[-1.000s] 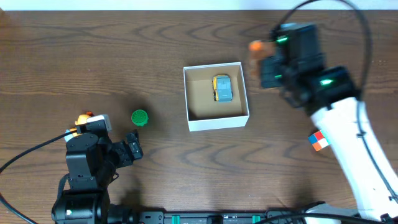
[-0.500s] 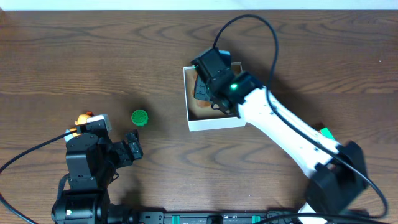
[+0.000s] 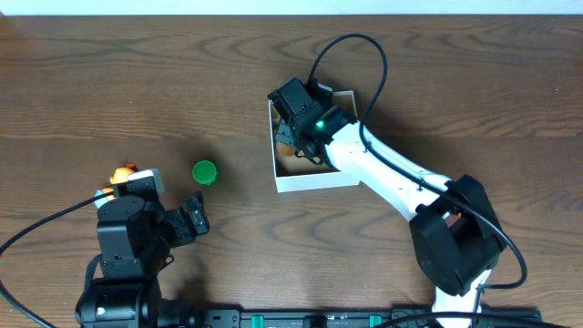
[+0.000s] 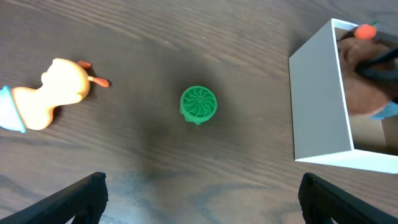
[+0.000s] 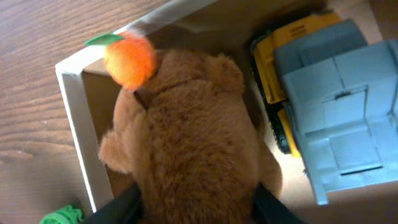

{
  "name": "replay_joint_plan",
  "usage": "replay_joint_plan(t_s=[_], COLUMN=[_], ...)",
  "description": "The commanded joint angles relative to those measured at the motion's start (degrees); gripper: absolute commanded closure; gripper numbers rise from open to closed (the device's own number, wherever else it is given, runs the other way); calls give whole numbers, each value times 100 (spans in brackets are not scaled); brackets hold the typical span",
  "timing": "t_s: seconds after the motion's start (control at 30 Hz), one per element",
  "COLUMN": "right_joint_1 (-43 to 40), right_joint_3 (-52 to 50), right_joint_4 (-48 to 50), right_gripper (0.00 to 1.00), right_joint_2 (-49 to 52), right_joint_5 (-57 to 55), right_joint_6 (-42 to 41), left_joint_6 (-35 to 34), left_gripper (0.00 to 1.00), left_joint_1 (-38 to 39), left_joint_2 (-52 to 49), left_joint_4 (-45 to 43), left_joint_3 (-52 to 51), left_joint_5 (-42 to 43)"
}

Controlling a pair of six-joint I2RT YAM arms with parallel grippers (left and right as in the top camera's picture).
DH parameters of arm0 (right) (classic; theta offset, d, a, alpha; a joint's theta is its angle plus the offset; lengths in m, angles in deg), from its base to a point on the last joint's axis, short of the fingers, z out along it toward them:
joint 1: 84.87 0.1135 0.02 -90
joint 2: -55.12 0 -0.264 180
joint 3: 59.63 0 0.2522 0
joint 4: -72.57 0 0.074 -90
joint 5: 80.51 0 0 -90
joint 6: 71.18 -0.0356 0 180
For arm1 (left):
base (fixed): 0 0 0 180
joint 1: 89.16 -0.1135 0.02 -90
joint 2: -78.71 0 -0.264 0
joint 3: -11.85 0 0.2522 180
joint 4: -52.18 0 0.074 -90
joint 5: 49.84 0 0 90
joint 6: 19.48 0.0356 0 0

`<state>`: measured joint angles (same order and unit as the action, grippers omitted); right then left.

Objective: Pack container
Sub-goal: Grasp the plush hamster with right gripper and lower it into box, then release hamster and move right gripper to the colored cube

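Observation:
The container [image 3: 319, 179], a square white box with a brown inside [image 5: 74, 124], sits at the table's middle [image 4: 317, 99]. A brown plush toy [image 5: 193, 143] with an orange pompom [image 5: 129, 59] lies in its left half, beside a yellow and grey toy truck [image 5: 323, 93]. My right gripper [image 3: 293, 137] reaches down into the box. Its fingers stand spread at the plush's two flanks [image 5: 196, 202], touching the fur, so it is open. My left gripper [image 3: 194, 219] is wide open low over bare table [image 4: 202, 193], holding nothing.
A green ribbed disc [image 3: 204, 171] lies on the wood left of the box [image 4: 198, 104]. A yellow duck toy [image 4: 53, 93] lies further left, next to the left arm's base [image 3: 120, 173]. The right arm stretches from the lower right across the box's front corner.
The right arm swung from right of the box to over and into it, carrying the plush toy down inside. Its fingers have spread apart. The left arm has not moved.

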<state>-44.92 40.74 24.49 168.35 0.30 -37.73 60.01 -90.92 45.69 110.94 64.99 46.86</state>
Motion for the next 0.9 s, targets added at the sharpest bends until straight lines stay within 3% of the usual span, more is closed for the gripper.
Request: replay_joint_plan(t_s=[0.0, 0.13, 0.37, 0.53, 0.67, 0.87], right_joint_1=[-2, -4, -22, -297, -1093, -3209], right_joint_3=[17, 17, 39, 39, 39, 35], right_joint_4=[76, 177, 181, -273, -1456, -3449], right_gripper=[31, 11, 7, 1, 1, 1], right_joint_2=[28, 28, -271, -1165, -2124, -3202], right_joint_5=[-68, -68, -96, -612, -1008, -697], right_joint_6=[195, 603, 1257, 1790, 1755, 1032], left_joint_6=[-13, -13, -13, -13, -13, -13], left_gripper=[2, 2, 2, 2, 2, 2], left_joint_1=[11, 11, 11, 11, 11, 11], left_joint_2=[9, 9, 9, 9, 9, 9], left_joint_4=[20, 17, 17, 17, 15, -4], left_joint_3=[136, 136, 136, 136, 136, 136], left_joint_5=[17, 17, 17, 17, 17, 15])
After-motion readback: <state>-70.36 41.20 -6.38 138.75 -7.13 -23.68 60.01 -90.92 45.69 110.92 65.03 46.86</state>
